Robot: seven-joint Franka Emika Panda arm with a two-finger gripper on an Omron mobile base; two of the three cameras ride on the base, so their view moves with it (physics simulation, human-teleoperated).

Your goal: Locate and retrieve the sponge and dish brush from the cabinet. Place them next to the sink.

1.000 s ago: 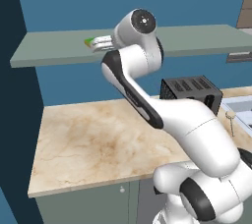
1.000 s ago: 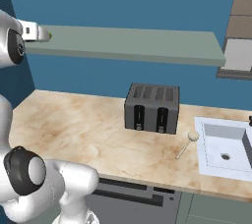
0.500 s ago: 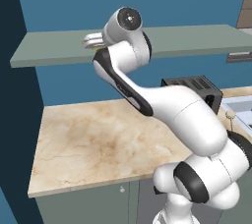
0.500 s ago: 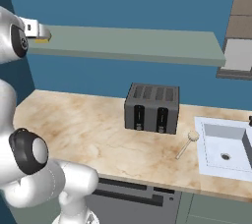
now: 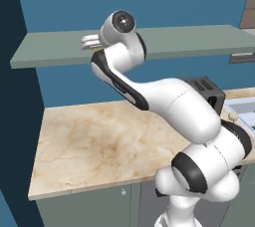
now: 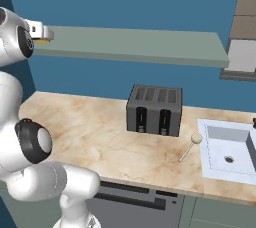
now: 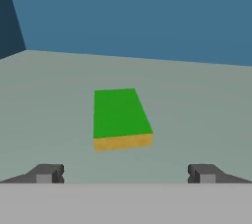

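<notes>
No readable writing; sponge point(image 7: 120, 117) on cabinet point(image 7: 197, 115), gripper point(image 7: 125, 173) jaws wide

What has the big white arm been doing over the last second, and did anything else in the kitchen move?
The arm swung its upper part leftward along the cabinet, bringing the tool up to the sponge, which lies ahead between its open fingers. Nothing was grasped or released. The toaster, the dish brush beside the sink and the sponge stayed put.
</notes>
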